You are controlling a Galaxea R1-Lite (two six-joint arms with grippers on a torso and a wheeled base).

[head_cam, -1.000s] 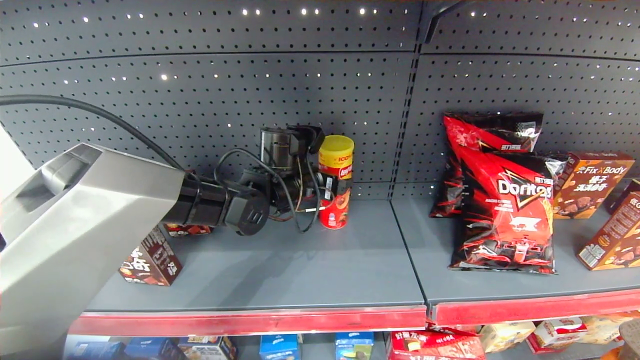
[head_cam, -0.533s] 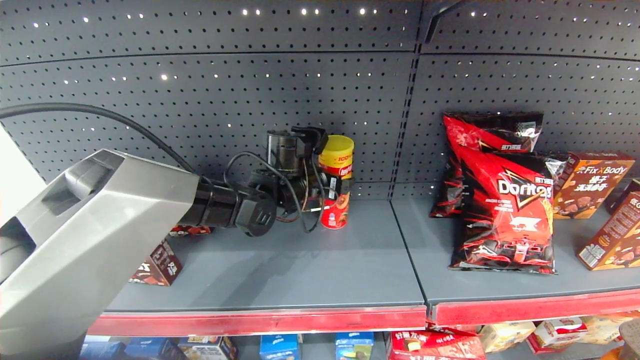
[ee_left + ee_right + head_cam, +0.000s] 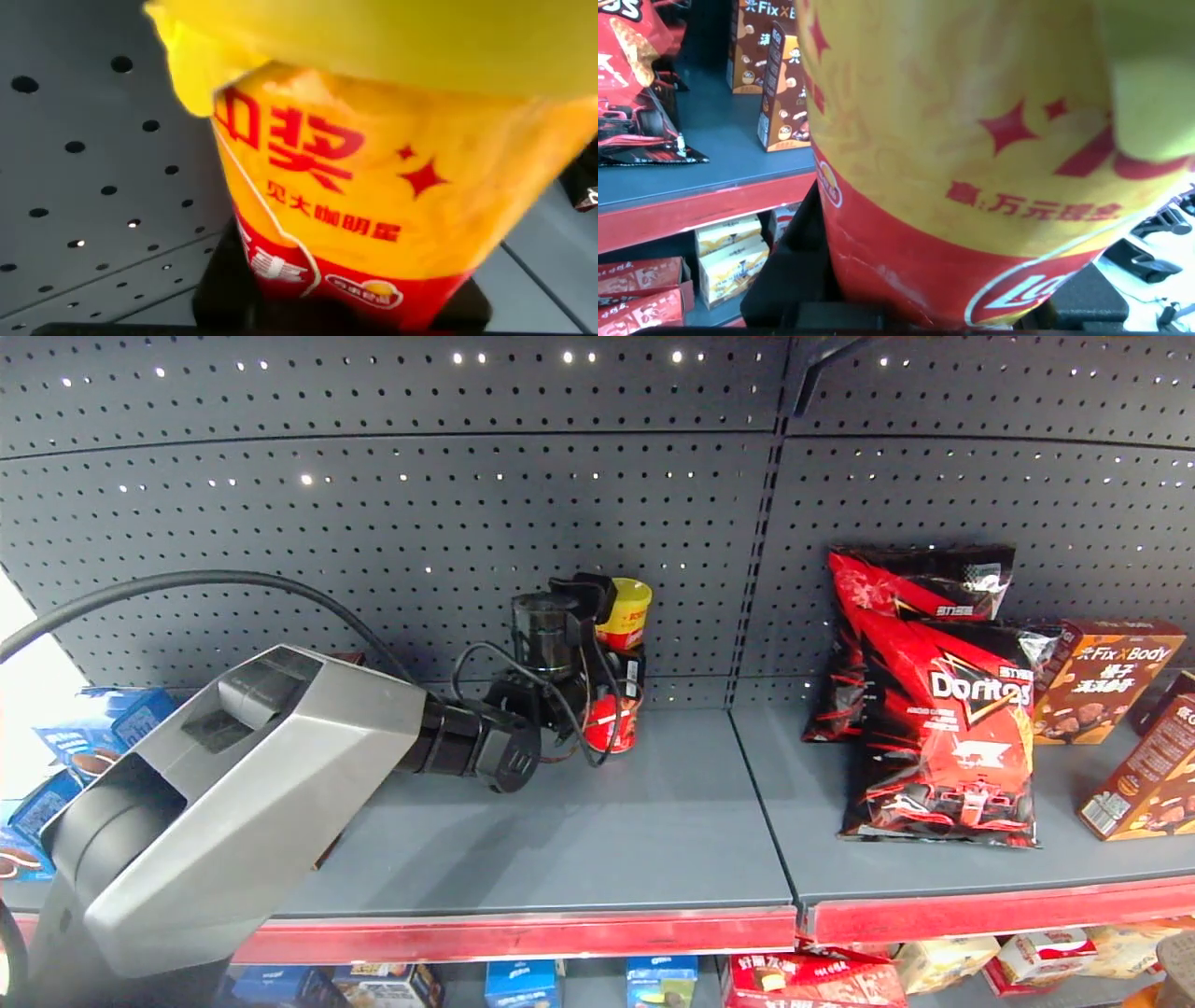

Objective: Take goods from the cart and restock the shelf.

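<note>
A chips can (image 3: pixel 626 608) with a yellow lid and a red foot stands at the back of the grey shelf (image 3: pixel 579 840), close to the pegboard. My left gripper (image 3: pixel 620 663) is shut on its middle, with the arm coming in from the left. The left wrist view shows the same can (image 3: pixel 374 187) close up, yellow above and red below. In the right wrist view a second yellow and red chips can (image 3: pixel 971 140) sits right in front of the camera, held in my right gripper, in front of the shelf's right end.
Two red and black chip bags (image 3: pixel 943 728) stand on the right shelf bay, with brown snack boxes (image 3: pixel 1102 681) beyond them. Blue cookie boxes (image 3: pixel 84 728) are at the far left. A red lip (image 3: pixel 513 933) edges the shelf front. Lower shelves hold more boxes.
My left arm has pushed farther in toward the pegboard, and its gripper has closed on the can. The blue boxes at the far left have come into sight behind the arm.
</note>
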